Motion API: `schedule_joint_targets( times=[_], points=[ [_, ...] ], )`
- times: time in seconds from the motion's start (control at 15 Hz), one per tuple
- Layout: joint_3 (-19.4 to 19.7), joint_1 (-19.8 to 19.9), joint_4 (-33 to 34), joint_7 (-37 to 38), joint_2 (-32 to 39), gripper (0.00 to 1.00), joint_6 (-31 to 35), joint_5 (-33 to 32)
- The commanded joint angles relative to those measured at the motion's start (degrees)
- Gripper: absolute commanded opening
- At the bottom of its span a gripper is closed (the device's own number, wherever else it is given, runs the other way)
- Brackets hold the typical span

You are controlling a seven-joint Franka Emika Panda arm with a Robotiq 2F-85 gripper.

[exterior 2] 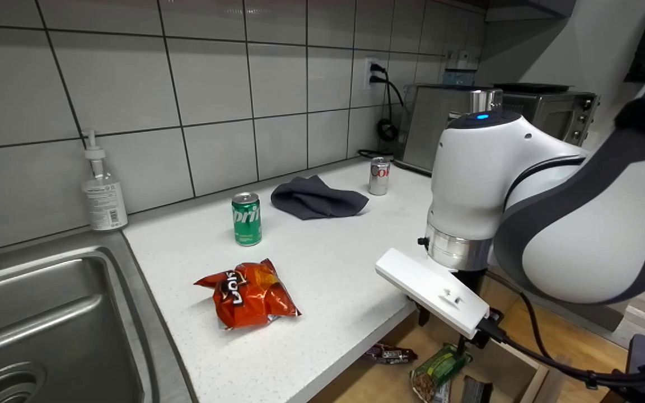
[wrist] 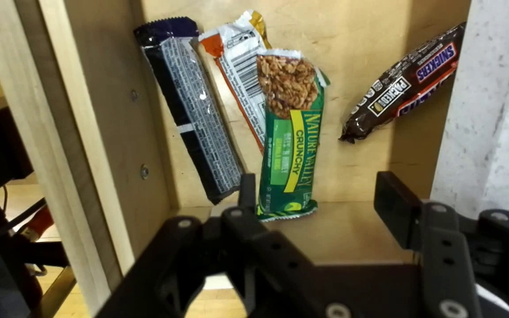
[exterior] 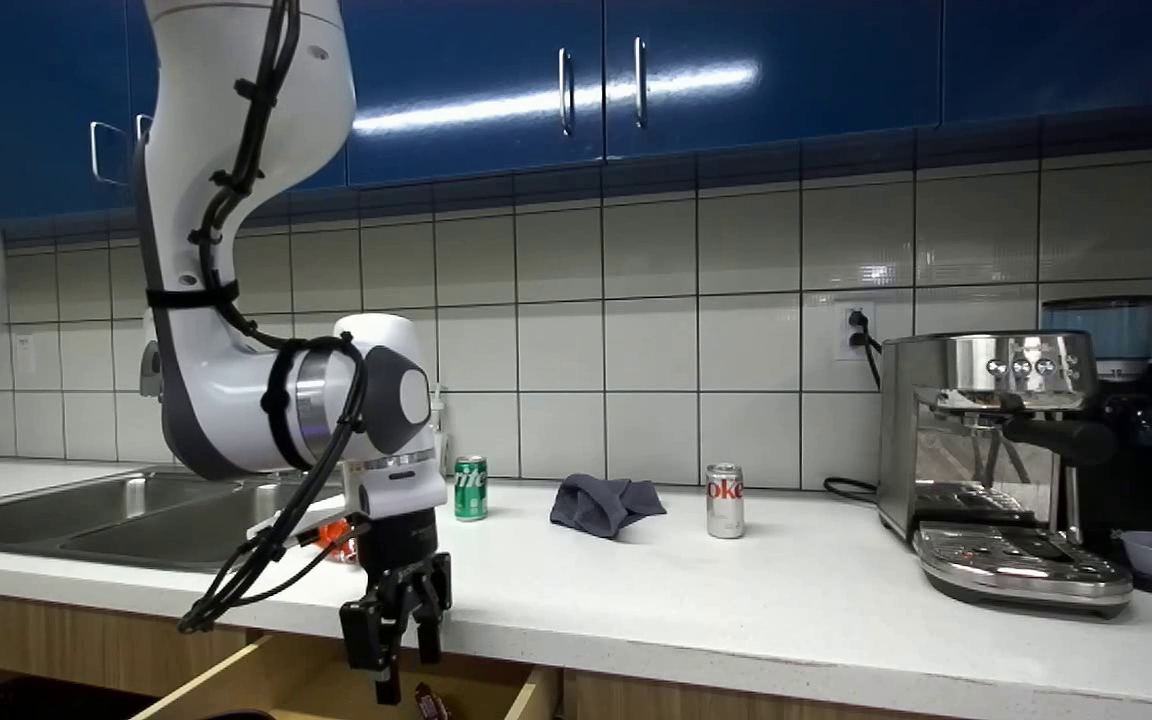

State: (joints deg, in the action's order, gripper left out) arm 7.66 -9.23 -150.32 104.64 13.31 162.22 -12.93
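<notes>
Lying in the drawer (wrist: 351,48) below parted fingers (wrist: 396,208), the green granola bar (wrist: 290,145)

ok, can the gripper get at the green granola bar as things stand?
Looks like yes: the gripper hangs open over the drawer, and the granola bar lies uncovered there, overlapping a white wrapper.

"NATURE VALLEY", "CRUNCHY" on green wrapper (wrist: 292,137), "SNICKERS" on brown wrapper (wrist: 404,86); "oke" (partial) on silver can (exterior: 725,502)

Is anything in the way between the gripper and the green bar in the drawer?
Nothing visible stands between the open gripper and the green bar; the white wrapper lies partly beneath that bar.
</notes>
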Motion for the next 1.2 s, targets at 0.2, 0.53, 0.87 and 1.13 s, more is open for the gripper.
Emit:
schedule_joint_targets(
  times=[0.2,0.53,0.87,1.13],
  points=[
    [-7.0,5.1,0.0,-22.8,-3.7,1.00,-0.5,13.2],
    [-7.9,7.4,0.9,-41.2,-6.2,1.00,-6.2,20.1],
    [-6.0,8.7,3.6,-57.1,-8.0,1.00,-15.6,19.6],
    [-5.2,9.5,6.2,-66.8,-7.8,1.00,-21.8,19.2]
  ],
)
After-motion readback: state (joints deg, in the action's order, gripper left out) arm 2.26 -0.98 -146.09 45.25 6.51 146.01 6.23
